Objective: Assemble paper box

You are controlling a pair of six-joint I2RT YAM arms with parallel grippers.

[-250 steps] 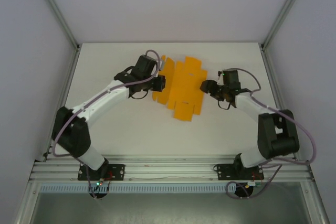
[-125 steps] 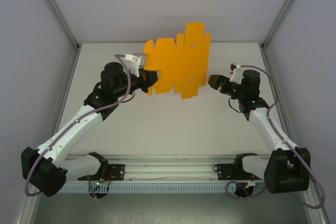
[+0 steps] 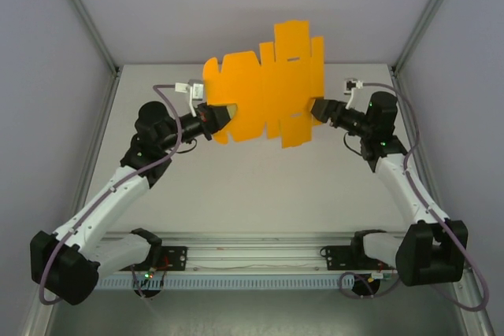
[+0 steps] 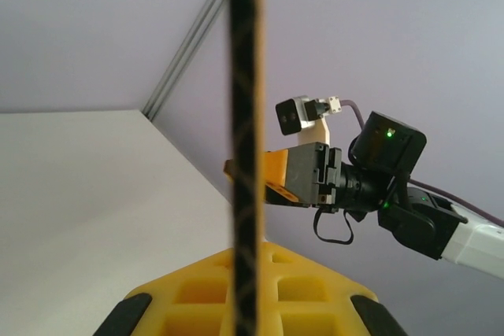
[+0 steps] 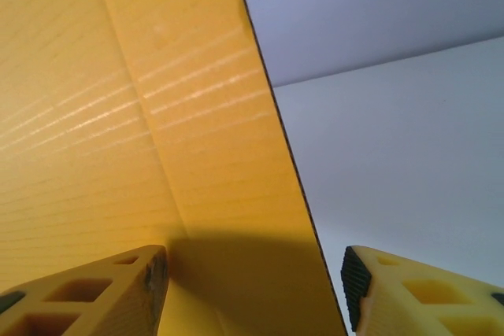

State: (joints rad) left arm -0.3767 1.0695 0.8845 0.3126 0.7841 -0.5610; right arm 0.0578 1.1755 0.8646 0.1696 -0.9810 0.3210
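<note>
"Where was the paper box (image 3: 264,88) at that moment?"

"Off the worktop (image 3: 236,186) altogether. It was a flat orange die-cut sheet, not yet folded into a box. It was raised in the air between the two arms, with its broad face turned toward the overhead camera. Flaps and tabs stuck out along its top and bottom edges."

"What had hold of it?"

"The left pincer (image 3: 216,115). It was closed tight on the sheet's left edge. From the left wrist the card stood edge-on, a thin dark line rising out of the middle of that pincer's yellow fingers."

"And the right pincer (image 3: 319,108)?"

"It sat at the sheet's right edge, near its lower end. Its jaws stood well apart, with the edge of the card running in between them. From the right wrist, one of its fingers (image 5: 87,289) lay at the lower left, close against the orange face. The other was at the lower right, beyond the card's edge. The gap between them was far wider than the thin card, so nothing was clamped there."

"Did either pad touch the card?"

"I could not tell. The left one lay in shadow very near the face, but contact was not clear."

"Any folds?"

"One crease line ran down the orange face in the right wrist view."
</note>
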